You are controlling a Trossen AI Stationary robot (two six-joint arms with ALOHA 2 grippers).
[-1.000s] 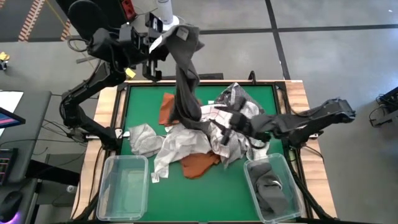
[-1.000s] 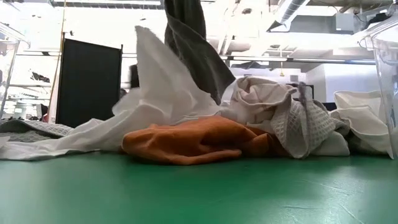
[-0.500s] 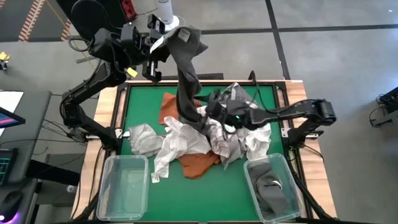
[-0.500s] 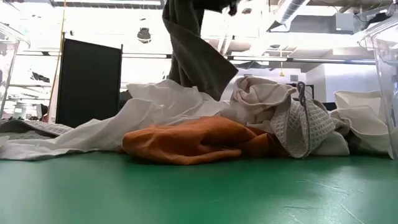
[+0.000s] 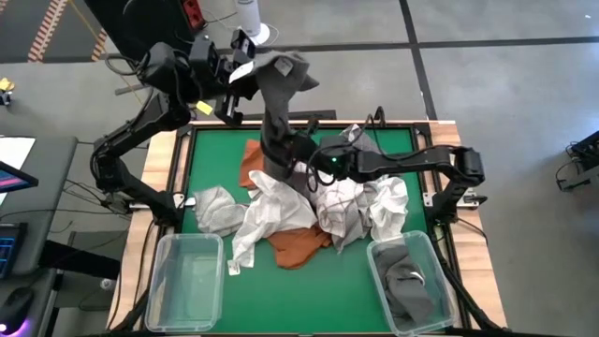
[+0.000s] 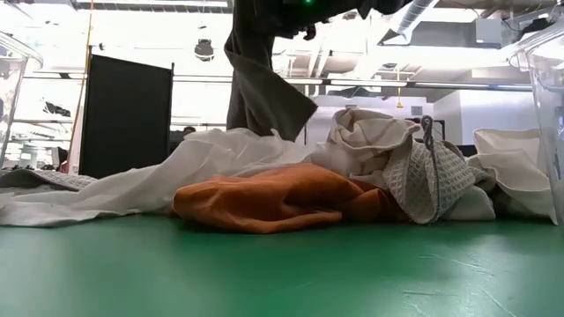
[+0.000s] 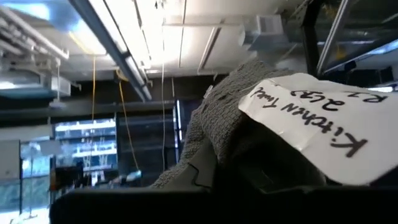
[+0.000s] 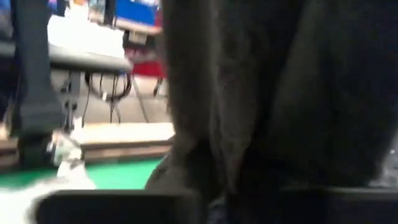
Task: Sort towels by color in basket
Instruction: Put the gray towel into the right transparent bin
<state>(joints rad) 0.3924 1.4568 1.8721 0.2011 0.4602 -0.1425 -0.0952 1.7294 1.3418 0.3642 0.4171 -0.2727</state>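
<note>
While the dark grey towel (image 5: 274, 112) is held high above the tabletop (image 5: 365, 290), clamped in the left jaws (image 5: 245, 58), and the right jaws (image 5: 298, 155) are closing lower on its hanging length, both grips should be confirmed firm before it is drawn clear of the pile (image 5: 309, 211).

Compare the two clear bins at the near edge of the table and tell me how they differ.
The left bin looks empty: only its clear floor and walls show. The right bin already holds a dark grey towel. The left bin lies below the white towels at the pile's left end, the right bin below the crumpled cloths at its right end. Both are clear, rectangular and alike in size, standing on the green table.
</note>
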